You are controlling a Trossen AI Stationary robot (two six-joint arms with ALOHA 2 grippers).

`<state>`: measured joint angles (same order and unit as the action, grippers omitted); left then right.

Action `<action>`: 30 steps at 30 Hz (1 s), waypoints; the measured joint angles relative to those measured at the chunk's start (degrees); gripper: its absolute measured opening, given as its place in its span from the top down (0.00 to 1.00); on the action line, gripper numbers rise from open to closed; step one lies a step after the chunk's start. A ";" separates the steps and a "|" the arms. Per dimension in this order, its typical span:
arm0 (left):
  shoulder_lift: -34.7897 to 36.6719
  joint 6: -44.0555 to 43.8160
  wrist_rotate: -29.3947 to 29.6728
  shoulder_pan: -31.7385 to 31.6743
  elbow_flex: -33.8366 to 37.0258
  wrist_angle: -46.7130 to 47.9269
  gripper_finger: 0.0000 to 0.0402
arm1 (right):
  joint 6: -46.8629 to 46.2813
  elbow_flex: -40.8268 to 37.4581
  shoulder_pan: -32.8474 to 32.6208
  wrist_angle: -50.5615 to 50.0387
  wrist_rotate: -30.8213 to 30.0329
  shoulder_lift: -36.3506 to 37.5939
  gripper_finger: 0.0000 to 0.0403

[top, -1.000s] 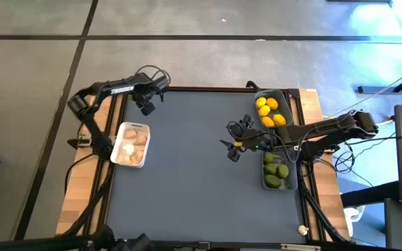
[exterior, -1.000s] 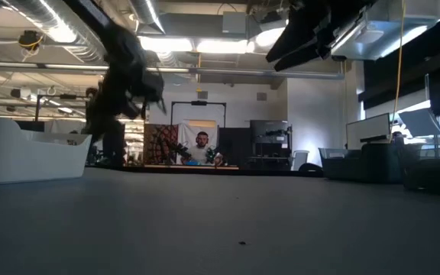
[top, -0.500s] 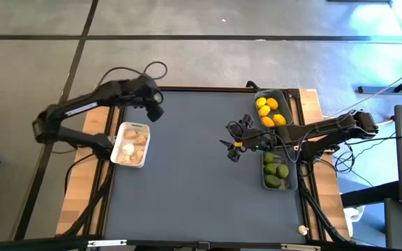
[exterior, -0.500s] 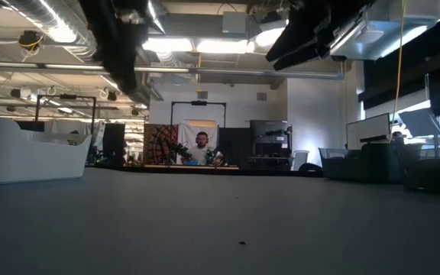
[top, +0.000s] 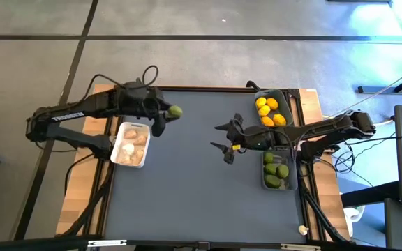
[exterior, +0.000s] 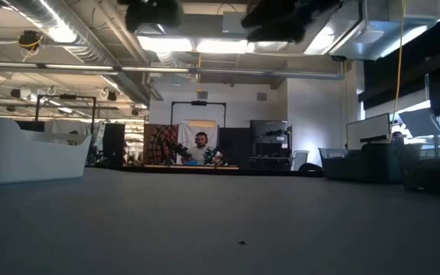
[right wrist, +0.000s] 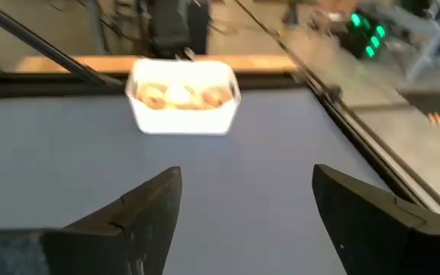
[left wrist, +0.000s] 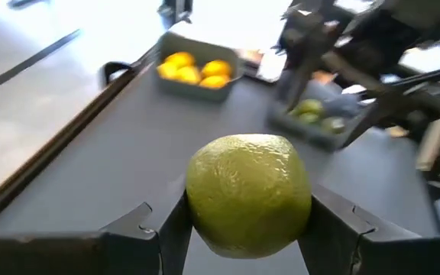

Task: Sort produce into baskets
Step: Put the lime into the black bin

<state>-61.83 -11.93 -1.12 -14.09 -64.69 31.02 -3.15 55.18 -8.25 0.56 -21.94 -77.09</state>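
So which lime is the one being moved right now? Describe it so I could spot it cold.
Start at the white basket of garlic by the table's left edge. Just beyond its far end, the left gripper hangs over the dark mat, shut on a lime. It is the only lime out there; the others lie in the dark grey basket on the right side.

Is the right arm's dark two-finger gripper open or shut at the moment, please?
Open. The right gripper shows its dark fingers spread wide with only bare grey table between them.
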 joint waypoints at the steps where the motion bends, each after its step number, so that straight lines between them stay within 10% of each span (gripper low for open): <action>1: -0.30 -0.25 -0.17 1.11 0.00 -1.20 0.53 | 1.58 0.00 0.00 2.07 1.07 -0.61 0.28; 13: -5.29 -5.51 -0.30 12.54 0.00 -15.90 0.52 | 18.92 0.00 -0.07 26.14 3.57 -5.31 0.28; 30: -14.11 -9.72 2.79 17.96 0.00 -33.81 0.52 | 36.10 0.02 -4.92 35.70 3.08 -5.54 0.28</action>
<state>-75.95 -21.64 1.66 3.88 -64.69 -2.79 32.95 55.20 -13.17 36.25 -18.86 -82.63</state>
